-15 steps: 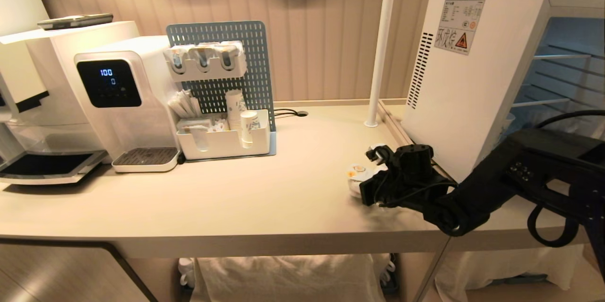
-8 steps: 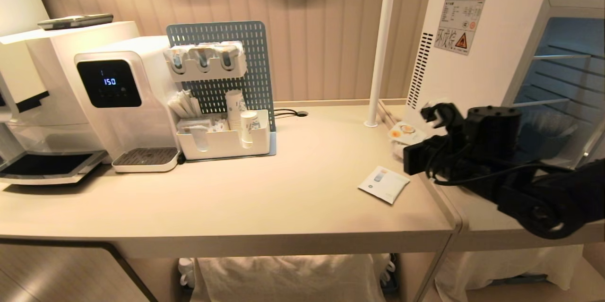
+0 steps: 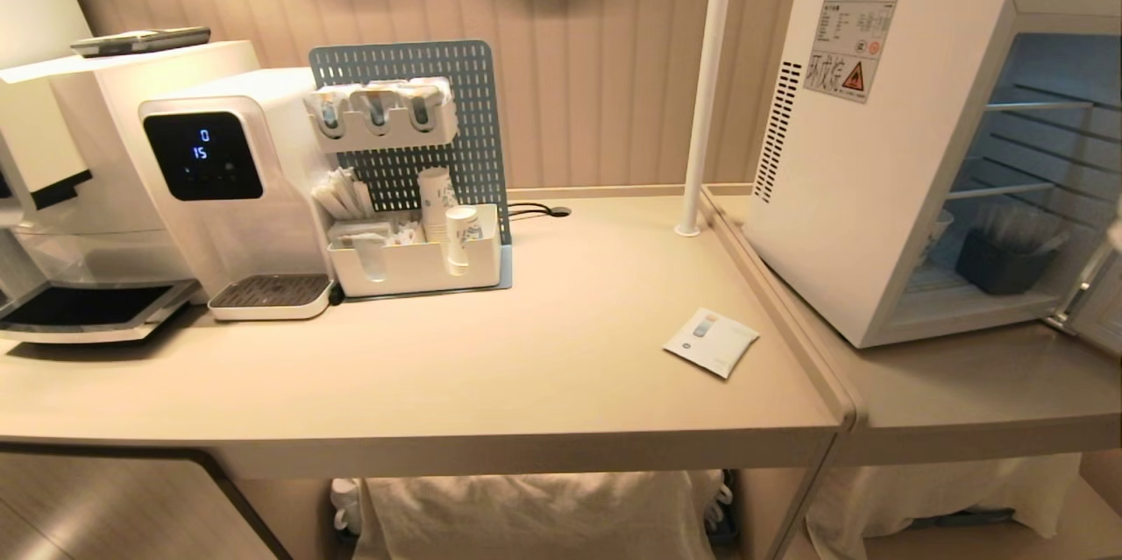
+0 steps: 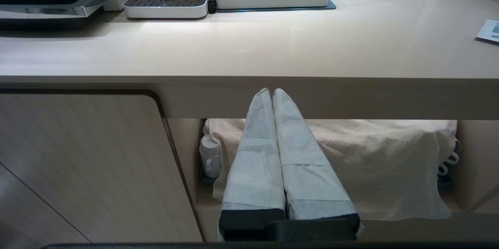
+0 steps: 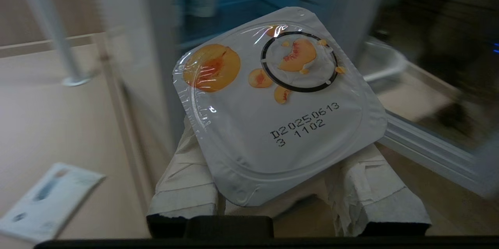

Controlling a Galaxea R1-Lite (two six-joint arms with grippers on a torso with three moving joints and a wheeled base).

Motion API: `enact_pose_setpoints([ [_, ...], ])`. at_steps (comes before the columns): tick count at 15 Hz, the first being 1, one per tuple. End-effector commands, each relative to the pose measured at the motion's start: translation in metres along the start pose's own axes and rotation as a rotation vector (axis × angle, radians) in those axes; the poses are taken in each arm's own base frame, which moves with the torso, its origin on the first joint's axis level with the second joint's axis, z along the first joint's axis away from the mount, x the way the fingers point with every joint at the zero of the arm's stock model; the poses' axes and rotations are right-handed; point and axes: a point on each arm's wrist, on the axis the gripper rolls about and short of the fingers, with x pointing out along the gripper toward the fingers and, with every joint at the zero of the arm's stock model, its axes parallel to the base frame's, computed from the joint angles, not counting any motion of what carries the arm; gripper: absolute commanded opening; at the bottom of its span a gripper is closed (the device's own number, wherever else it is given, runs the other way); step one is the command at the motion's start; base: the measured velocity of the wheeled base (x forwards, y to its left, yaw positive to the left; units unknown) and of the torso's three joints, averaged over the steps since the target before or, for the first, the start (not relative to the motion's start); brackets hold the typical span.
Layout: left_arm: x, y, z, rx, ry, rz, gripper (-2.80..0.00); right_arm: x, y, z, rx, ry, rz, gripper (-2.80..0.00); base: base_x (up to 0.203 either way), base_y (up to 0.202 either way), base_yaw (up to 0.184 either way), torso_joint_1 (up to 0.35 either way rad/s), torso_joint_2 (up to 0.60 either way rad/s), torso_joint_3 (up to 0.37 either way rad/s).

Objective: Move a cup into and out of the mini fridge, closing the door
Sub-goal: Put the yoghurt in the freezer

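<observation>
two hands in play, right hand [image 5: 288, 186] gripped the peach yogurt cup [image 5: 278, 105] just before the open mini fridge [image 3: 885, 157], left hand [image 4: 271, 93] closed and empty below the bench [image 4: 249, 54] edge

Cup [image 5: 273, 116] lid – glossy crinkled foil; hand [image 5: 288, 198] fingers [image 5: 187, 194] – matt paper-like wrap.

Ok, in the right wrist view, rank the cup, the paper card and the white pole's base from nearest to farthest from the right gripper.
1. cup: held in the right gripper's jaws.
2. paper card: flat on the table, off to the side.
3. pole's base: farther back on the same table.
</observation>
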Motion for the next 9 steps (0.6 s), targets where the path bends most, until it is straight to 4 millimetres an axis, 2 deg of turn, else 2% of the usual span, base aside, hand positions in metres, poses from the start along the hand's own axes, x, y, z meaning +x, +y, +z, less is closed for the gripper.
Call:
enact_pose_setpoints([
  [1, 0.000, 0.000, 0.000, -0.002, 0.003, 0.001, -2.80, -0.054, -0.062, -0.004, 0.091, -0.082, -0.223, -2.80, 0.000, 0.000, 0.000, 0.000, 0.00, 0.000],
  [4, 0.000, 0.000, 0.000, -0.002, 0.003, 0.001, -2.80, -0.095, -0.087, -0.043, 0.111, -0.108, -0.303, -2.80, 0.000, 0.000, 0.000, 0.000, 0.00, 0.000],
  [7, 0.000, 0.000, 0.000, -0.002, 0.003, 0.001, -2.80, -0.123, -0.097, -0.093, 0.122, -0.123, -0.315, -2.80, 0.000, 0.000, 0.000, 0.000, 0.00, 0.000],
  [9, 0.000, 0.000, 0.000, -0.002, 0.002, 0.001, -2.80, -0.136, -0.100, -0.120, 0.149, -0.167, -0.285, -2.80, 0.000, 0.000, 0.000, 0.000, 0.00, 0.000],
])
